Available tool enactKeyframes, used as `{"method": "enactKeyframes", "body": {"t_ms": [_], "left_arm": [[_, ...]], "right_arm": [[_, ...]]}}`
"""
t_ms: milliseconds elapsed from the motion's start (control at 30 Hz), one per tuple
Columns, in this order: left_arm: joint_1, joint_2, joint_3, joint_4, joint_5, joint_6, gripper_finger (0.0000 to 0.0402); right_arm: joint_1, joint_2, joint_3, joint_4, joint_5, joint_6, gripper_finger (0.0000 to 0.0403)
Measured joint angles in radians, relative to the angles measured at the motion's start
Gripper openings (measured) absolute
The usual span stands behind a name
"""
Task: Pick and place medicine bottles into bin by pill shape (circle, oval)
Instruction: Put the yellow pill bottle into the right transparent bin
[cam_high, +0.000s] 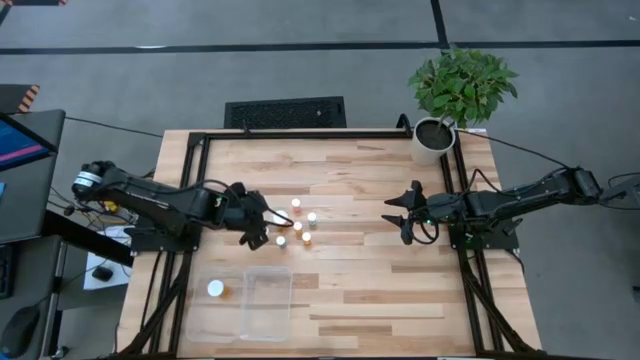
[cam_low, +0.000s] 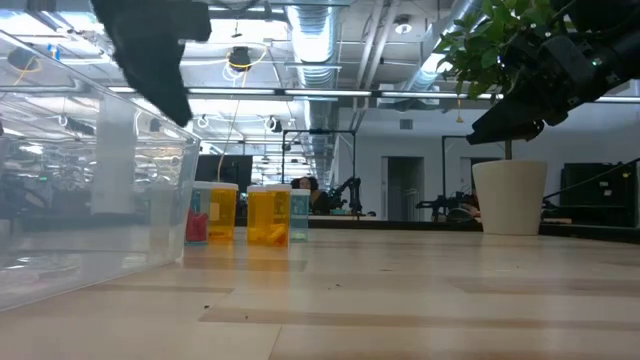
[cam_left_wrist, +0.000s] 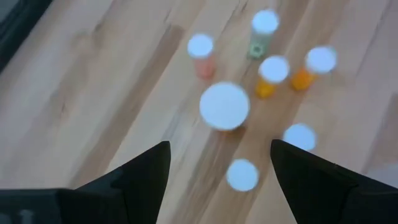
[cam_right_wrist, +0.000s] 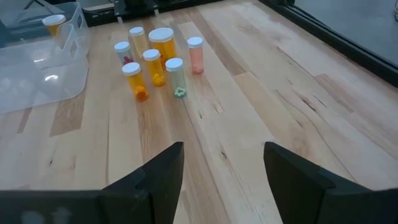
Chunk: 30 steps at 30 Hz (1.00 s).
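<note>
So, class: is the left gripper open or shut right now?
Open. The left gripper shows two dark fingers spread wide apart above the medicine bottles, gripping nothing.

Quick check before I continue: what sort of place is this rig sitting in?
Probably a robotics lab or workshop: exposed ceiling ducts, another robot arm across the room, and a framed wooden table with a potted plant.

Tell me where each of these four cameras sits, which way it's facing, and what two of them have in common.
High view: overhead, straight down on the table; both arms show, left gripper, right gripper.
Low view: table height, level past the bin into the room; dark arm parts hang above.
Left wrist view: down on the medicine bottles; own open fingers.
Right wrist view: across the table; own open fingers.
Shared: both wrist views see the bottle cluster.
</note>
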Motion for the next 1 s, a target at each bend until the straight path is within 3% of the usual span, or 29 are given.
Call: {"method": "enactKeyframes", "body": {"t_ms": [200, 500, 1000], "left_arm": [[-0.001, 0.006, -0.086, 0.131, 0.052, 0.009, 0.0271], [0.005, 0.006, -0.156, 0.168, 0.054, 0.007, 0.0271], [0.003, 0.084, -0.157, 0.204, 0.053, 0.024, 0.0271]], "right_arm": [[0.000, 0.000, 0.000, -0.009, 0.000, 0.000, 0.0234], [0.000, 0.000, 0.000, -0.015, 0.000, 0.001, 0.0234], [0.000, 0.000, 0.000, -0.026, 0.000, 0.002, 0.0234]]}}
